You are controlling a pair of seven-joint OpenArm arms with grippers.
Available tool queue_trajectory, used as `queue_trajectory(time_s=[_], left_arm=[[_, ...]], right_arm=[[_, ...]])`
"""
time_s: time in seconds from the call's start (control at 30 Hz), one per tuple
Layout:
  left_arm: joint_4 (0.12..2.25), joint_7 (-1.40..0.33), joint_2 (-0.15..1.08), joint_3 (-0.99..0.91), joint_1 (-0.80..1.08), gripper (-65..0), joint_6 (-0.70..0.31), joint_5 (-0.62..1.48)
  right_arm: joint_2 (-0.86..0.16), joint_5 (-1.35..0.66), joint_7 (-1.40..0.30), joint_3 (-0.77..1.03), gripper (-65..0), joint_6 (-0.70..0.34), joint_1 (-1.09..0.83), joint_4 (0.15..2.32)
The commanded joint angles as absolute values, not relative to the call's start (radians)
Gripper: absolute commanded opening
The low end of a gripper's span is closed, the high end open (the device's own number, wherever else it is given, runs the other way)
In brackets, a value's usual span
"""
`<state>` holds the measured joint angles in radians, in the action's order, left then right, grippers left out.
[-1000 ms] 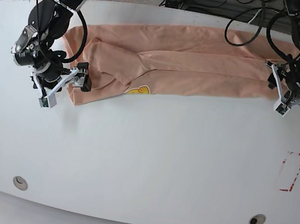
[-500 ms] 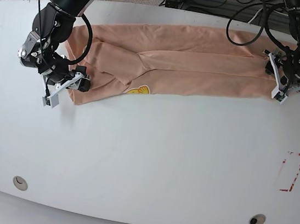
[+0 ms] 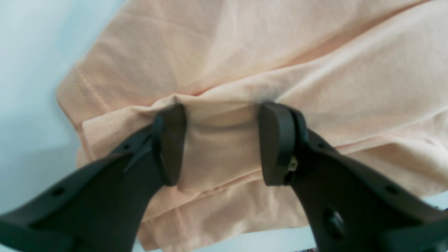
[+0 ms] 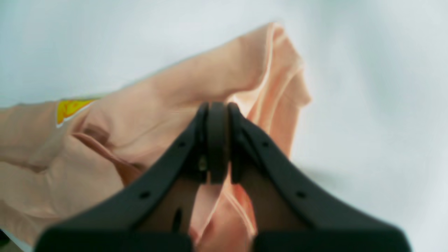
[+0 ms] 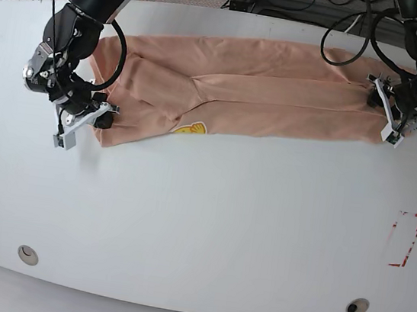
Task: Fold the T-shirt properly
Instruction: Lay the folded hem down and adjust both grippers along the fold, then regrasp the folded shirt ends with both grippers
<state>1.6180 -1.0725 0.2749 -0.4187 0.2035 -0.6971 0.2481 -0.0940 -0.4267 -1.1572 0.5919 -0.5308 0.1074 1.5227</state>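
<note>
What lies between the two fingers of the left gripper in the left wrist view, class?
A raised fold of the T-shirt fills the gap between the fingers of the left gripper; the left wrist view shows the jaws standing apart.

Soft matt peach cloth T-shirt (image 5: 263, 94), smooth white table (image 5: 207, 225), matt black tools

White table (image 5: 199, 224) — peach T-shirt (image 5: 278, 96) spread along far edge, red-marked rectangle (image 5: 404, 239) at right.
</note>
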Motion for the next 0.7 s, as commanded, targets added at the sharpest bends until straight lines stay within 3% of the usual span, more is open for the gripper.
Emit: queue_trajectory(time_s=[0.0,0.37,0.43,0.47,0.67], left_arm=[[1.607,-1.11,0.277,-0.414,0.211,-33.2,-0.698,0.206],[1.606,-1.109,0.291,-0.412,0.209,-33.2,-0.698,0.206],[1.606,-1.109,0.292,-0.412,0.208,-33.2,-0.698,0.206],[1.606,-1.109,0.292,-0.412,0.208,-33.2,-0.698,0.206],[1.612,-1.109,0.292,-0.412,0.206,-33.2,-0.698,0.208]], right_arm=[[-0.11,-0.437,-1.141,0.656,-65.0,-0.516,0.111,1.544],[-0.114,-0.443,-1.141,0.796,-64.2,-0.469,0.067,1.546],[-0.114,-0.443,-1.141,0.794,-61.5,-0.47,0.067,1.547],[-0.114,-0.443,-1.141,0.794,-58.8,-0.47,0.067,1.549],[-0.105,-0.444,-1.141,0.797,-18.7,-0.469,0.053,1.696]])
